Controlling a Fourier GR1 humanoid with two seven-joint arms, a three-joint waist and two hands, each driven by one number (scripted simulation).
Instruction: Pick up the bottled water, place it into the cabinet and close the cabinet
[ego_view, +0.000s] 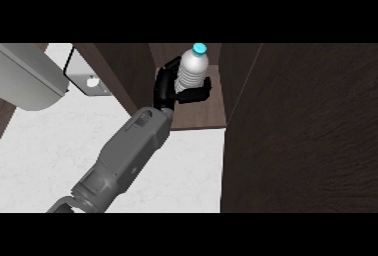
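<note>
Nearest, the grey left forearm (122, 155) crosses the white worktop (44, 150) from the lower left corner and slants toward the open cabinet (199, 119). Past the front edge of the cabinet's shelf, the left hand (165, 86) is closed round the bottled water (193, 67). The palm lies against the bottle's left side, the thumb wraps across its lower part and the fingers curl behind its upper part. The bottle is inside the cabinet, above the shelf about midway between its side walls. Its base is hidden by the hand, so contact with the shelf cannot be told. Its long axis is close to upright, running away from the viewer, with the blue cap (199, 48) at the far end, clear of the hand. A broad dark wood panel (310, 130) bounds the cabinet on the right.
</note>
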